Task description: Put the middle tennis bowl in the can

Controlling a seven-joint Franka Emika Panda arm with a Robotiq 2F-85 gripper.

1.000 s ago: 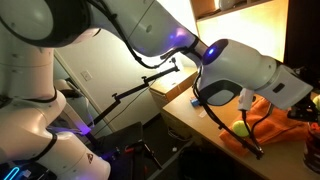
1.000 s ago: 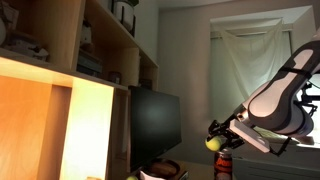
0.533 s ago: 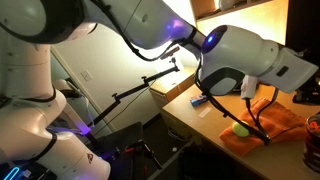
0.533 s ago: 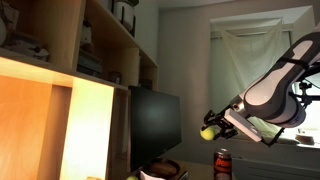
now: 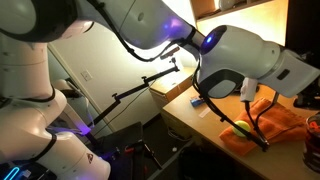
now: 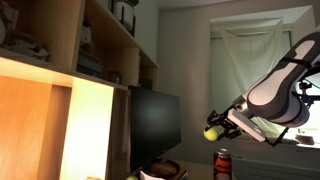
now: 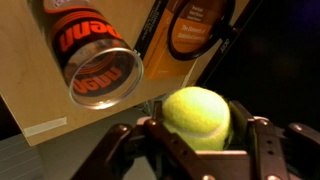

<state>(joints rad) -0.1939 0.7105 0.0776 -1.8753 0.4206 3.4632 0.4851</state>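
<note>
My end effector (image 7: 197, 140) pinches the tennis ball (image 7: 196, 113) above the counter (image 7: 30, 80), ready for the open can (image 7: 98, 58) at ten o'clock.

White arm (image 5: 140, 25) arched over, wrist angled down, hand (image 6: 214, 129) raised, clamped on tennis ball (image 7: 197, 116)

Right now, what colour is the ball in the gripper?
The ball is yellow-green, clearest in the wrist view.

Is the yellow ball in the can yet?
Not yet. Done: the gripper is shut on the tennis ball and has it lifted. In hand: it holds the ball in the air near the can. Left: line up with the can's open mouth and drop the ball in.
</note>
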